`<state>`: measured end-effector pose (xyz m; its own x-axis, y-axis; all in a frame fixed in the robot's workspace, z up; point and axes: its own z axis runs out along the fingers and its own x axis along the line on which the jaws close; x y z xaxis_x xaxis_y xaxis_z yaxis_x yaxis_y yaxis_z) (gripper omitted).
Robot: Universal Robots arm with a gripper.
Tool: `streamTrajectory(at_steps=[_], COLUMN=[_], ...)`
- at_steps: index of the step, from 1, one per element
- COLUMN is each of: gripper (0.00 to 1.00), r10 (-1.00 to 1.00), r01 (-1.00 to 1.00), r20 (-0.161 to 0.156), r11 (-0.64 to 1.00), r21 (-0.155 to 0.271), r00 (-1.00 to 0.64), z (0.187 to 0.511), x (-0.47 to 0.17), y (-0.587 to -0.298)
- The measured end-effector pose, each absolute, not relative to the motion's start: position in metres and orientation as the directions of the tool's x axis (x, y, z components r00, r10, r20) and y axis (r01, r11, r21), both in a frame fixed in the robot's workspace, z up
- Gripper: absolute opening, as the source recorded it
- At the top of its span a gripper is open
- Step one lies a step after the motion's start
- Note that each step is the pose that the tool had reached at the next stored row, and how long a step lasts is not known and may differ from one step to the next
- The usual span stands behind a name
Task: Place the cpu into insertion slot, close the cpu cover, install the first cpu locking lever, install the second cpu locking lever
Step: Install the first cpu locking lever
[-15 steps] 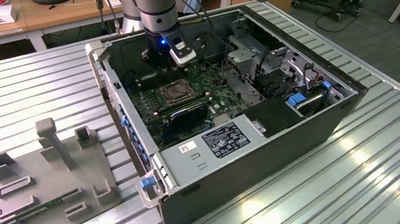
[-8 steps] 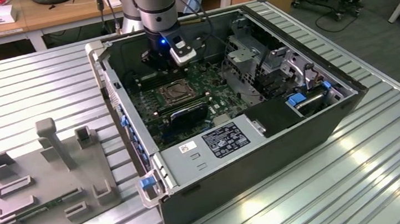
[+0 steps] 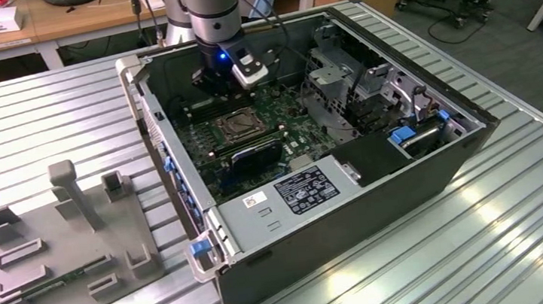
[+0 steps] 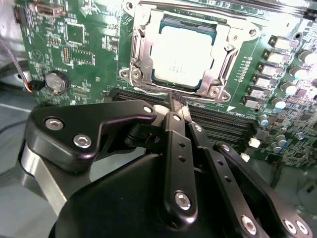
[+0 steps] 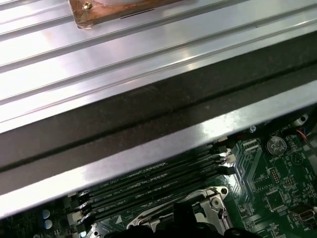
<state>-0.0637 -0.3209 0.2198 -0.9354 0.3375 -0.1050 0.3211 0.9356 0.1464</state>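
Note:
The pale silvery cpu (image 4: 183, 49) lies flat in the insertion slot (image 3: 238, 124) on the green motherboard inside the open computer case. The silvery cpu cover (image 4: 224, 54) lies down around it, with the chip showing through its window. My gripper (image 4: 179, 103) hangs just above the board beside the socket, over the black memory slots (image 4: 223, 124). Its black fingers (image 4: 173, 148) meet at the tips and look shut, with nothing seen between them. In the exterior view the gripper (image 3: 216, 90) sits at the far side of the socket. A corner of the socket frame (image 5: 210, 201) shows in the first wrist view.
The case walls (image 3: 166, 155) ring the board closely. A drive cage and cables (image 3: 367, 96) fill the exterior view's right. A coin battery (image 4: 57, 82) sits near the socket. A grey fixture plate (image 3: 60, 250) lies on the slatted table at the exterior view's left.

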Motion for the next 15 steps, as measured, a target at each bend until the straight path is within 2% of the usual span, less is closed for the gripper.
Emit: streamTrajectory(at_steps=[15], gripper=[0.11], r10=[0.282], r01=[0.269], r20=[-0.098], r11=[0.954], r21=[0.131], r00=[-0.954], z=[0.2193], x=[-0.0637], y=[-0.3209])
